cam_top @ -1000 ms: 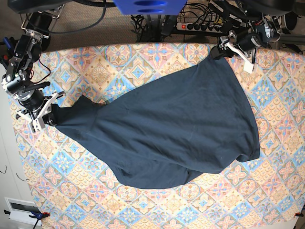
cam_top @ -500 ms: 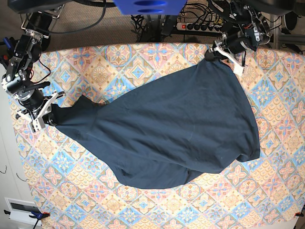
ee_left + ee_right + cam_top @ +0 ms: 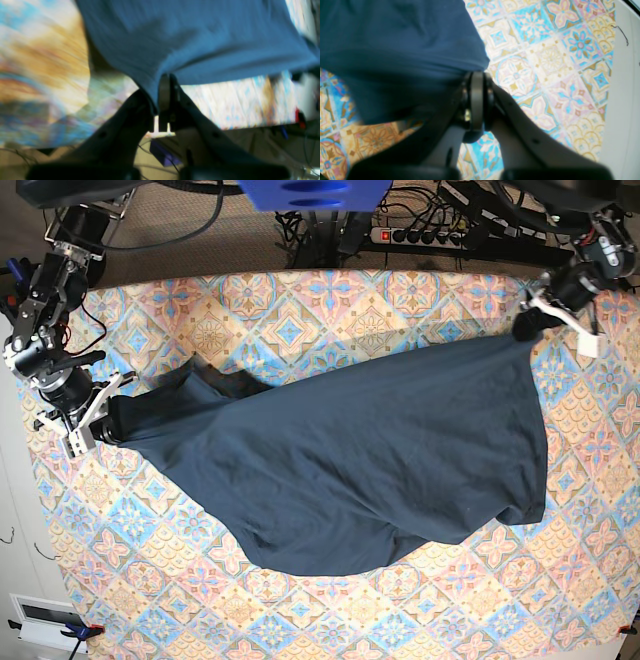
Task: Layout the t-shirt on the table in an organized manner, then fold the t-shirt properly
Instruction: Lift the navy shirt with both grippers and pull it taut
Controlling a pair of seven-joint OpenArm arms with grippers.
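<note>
Base view, item one: the t-shirt (image 3: pixel 380 460), plain dark navy knit, soft and matte, no print; it lies across the middle of the table (image 3: pixel 300 310) as a broad slanted sheet, stretched between two held corners, lower edge rounded and slack, shallow creases near the left end

Item two: left gripper (image 3: pixel 527 323), at the far right edge of the table in this view, jaws pressed together on a corner of the cloth; the left wrist view shows fabric pinched between dark fingers (image 3: pixel 165 95), picture blurred

Item three: right gripper (image 3: pixel 100 428), at the left edge, likewise clamped on a bunched corner; fingers (image 3: pixel 476 100) closed on cloth in its wrist view

Item four: table covering, pastel tile pattern of orange, pink and blue medallions, flat

Step judged in hand: laying out, cloth drawn taut between both arms; folding not begun. Next move calls for even tension and lowering the garment square, so the slack lower edge flattens
</note>
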